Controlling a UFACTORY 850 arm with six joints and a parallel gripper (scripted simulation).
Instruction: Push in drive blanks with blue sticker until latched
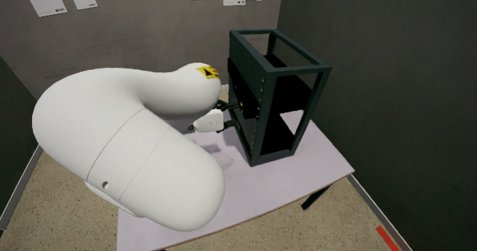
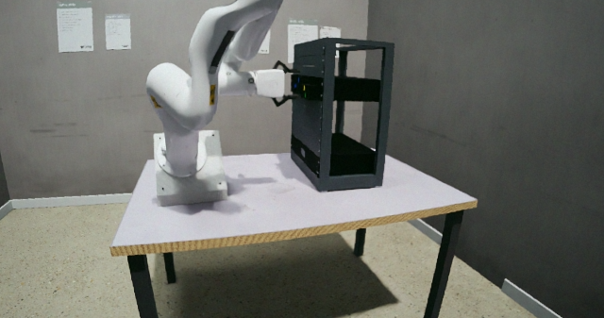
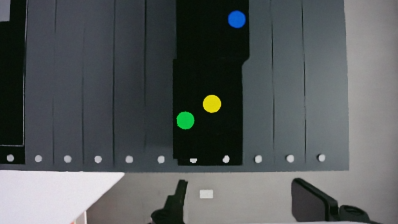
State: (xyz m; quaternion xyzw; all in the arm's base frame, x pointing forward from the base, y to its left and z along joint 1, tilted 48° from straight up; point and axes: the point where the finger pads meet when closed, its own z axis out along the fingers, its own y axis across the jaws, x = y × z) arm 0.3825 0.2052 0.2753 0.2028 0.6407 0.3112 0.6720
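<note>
A white robot arm [image 2: 189,87] rises from its base block [image 2: 214,186] at the left of a pale table [image 2: 293,209], bends high, then reaches level to the right across the middle of the exterior view. Its gripper [image 2: 285,86] points at the front of a dark open-frame rack [image 2: 387,101] and stands fully open with nothing between the fingers, one black finger [image 2: 281,65] above and one below, just beside the rack's upper front. The rack stands upright on the table right of centre, near the table's right and far edges, with bare table top in front of it and toward the near edge. In the wrist view, the rack face fills the upper frame as grey strips with a black band of drive blanks [image 3: 210,75] in the middle. A blue sticker [image 3: 236,19] sits near the top, a yellow sticker [image 3: 212,103] and a green sticker [image 3: 185,120] lower down. The gripper's dark fingertips show along the bottom edge. Grey walls close in behind and to the right.
</note>
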